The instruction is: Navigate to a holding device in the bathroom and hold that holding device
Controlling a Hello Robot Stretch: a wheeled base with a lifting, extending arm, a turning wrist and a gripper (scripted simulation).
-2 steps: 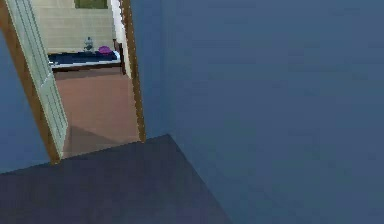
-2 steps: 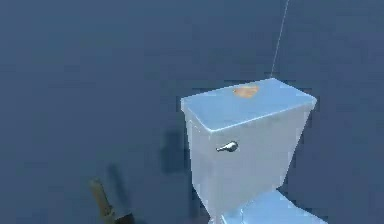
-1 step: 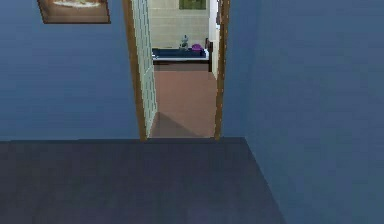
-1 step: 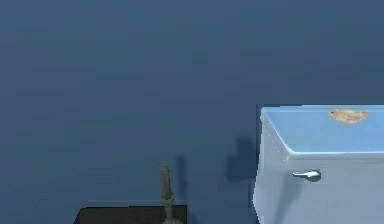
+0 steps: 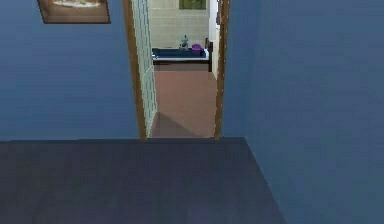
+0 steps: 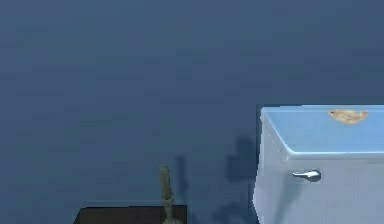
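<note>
Blue-walled bathroom it seems, going by the toilet tank (image 6: 320, 150), so the navigating looks mostly done. The likely holding device is the dark low stand (image 6: 115, 214) with a tan upright stick (image 6: 165, 188), left of the tank by the wall. Its place relative to the claw, and the claw's state, cannot be told; reaching and holding remain.

Forward view: doorway (image 5: 185, 70) at centre of the facing wall (image 5: 60, 90). Door leaf (image 5: 146, 65) stands swung open at the doorway's left edge. Framed picture (image 5: 73, 9) hangs on the wall, upper left of the doorway. Through the doorway, at the far end, low furniture (image 5: 180, 56) with small items (image 5: 197, 48) on top.

Arm side view: toilet tank (image 6: 320, 165) in lower right corner, against the wall. Flush lever (image 6: 308, 176) on the tank's front, left side. Small flat item (image 6: 348, 116) on the lid near its back edge. Left of the tank, apart from it, an upright stick (image 6: 165, 188) at the right end of a low box (image 6: 120, 215).
</note>
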